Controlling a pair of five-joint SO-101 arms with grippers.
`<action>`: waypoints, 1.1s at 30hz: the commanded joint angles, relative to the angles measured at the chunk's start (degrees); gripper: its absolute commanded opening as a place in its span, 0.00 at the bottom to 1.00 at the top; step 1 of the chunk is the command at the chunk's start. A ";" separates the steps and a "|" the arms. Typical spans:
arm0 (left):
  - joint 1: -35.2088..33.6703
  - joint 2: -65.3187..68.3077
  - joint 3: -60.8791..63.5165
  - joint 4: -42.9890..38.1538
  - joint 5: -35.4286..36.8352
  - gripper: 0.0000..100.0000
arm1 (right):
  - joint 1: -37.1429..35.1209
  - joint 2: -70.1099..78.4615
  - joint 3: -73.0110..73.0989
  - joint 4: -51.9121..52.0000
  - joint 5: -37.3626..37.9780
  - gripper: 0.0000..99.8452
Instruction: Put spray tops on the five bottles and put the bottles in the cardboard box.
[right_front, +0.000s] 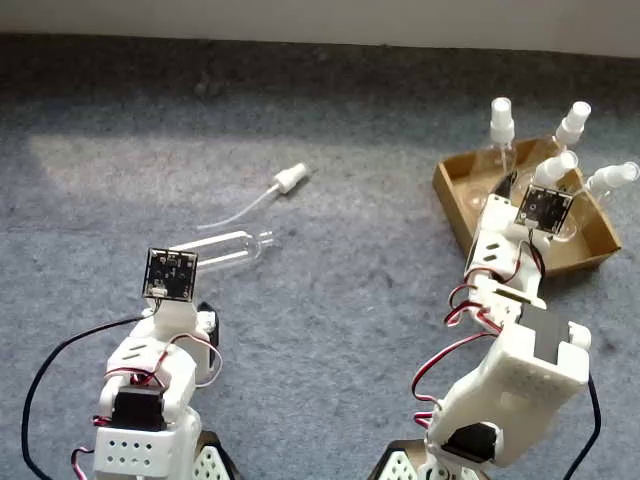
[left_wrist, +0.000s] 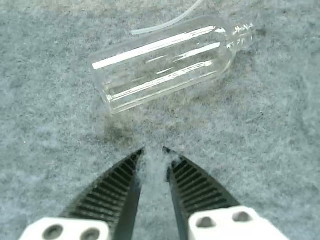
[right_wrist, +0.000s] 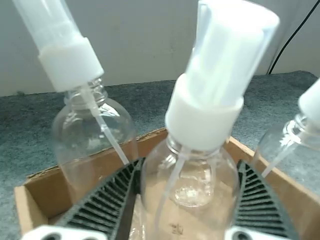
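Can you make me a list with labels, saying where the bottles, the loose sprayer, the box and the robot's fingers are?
Box: cardboard box on the carpet, in front of the right arm.
In the box: four capped bottles.
Still out: bare bottle lying on its side on the carpet, no top.
Loose top: spray top on the carpet near it.
Left gripper: fingers almost together, empty, pointing at the bare bottle.
Right gripper: fingers clasp one capped bottle in the box.

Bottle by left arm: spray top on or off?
Off. The bottle lies with a bare neck; the spray top lies apart.
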 joint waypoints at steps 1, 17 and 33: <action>-0.66 -0.04 1.10 -1.23 -0.35 0.00 | -1.01 -1.01 -2.07 -0.84 0.79 0.25; -0.66 -0.04 1.10 -1.14 -0.35 0.00 | -1.01 -1.01 -1.89 -0.75 1.05 0.25; -0.66 -0.04 1.10 -1.14 -0.35 0.00 | -1.01 -1.01 -1.80 -0.75 0.97 0.29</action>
